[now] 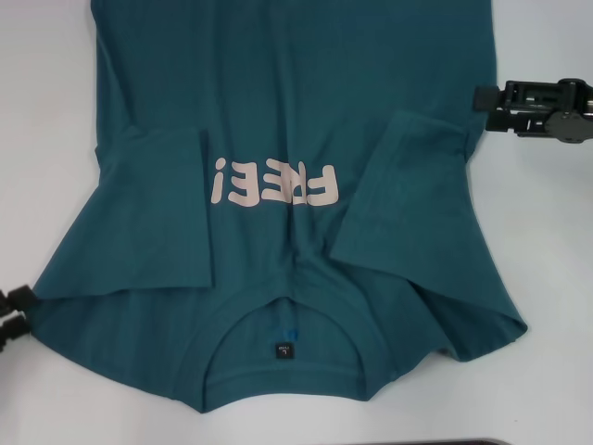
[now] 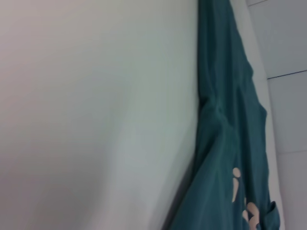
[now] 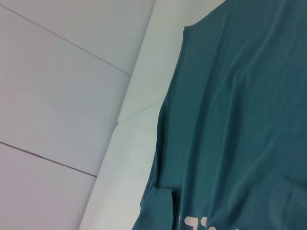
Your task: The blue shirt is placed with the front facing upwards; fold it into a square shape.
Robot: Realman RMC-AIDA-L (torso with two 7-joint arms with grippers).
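The blue shirt (image 1: 278, 130) lies front up on the white table (image 1: 46, 111), collar (image 1: 287, 357) nearest me with a small dark neck label (image 1: 283, 350). Pale pink "FREE!" lettering (image 1: 273, 181) reads upside down. Both short sleeves are folded inward onto the chest, the left sleeve (image 1: 157, 213) and the right sleeve (image 1: 398, 185). My left gripper (image 1: 11, 311) sits at the left edge of the head view, beside the shirt's shoulder. My right gripper (image 1: 533, 104) hovers off the shirt's right side. The shirt also shows in the left wrist view (image 2: 225, 143) and the right wrist view (image 3: 240, 120).
The white table extends on both sides of the shirt (image 1: 547, 232). A table edge and pale floor tiles (image 3: 53, 96) show in the right wrist view. A dark object's edge (image 1: 445, 442) shows at the bottom of the head view.
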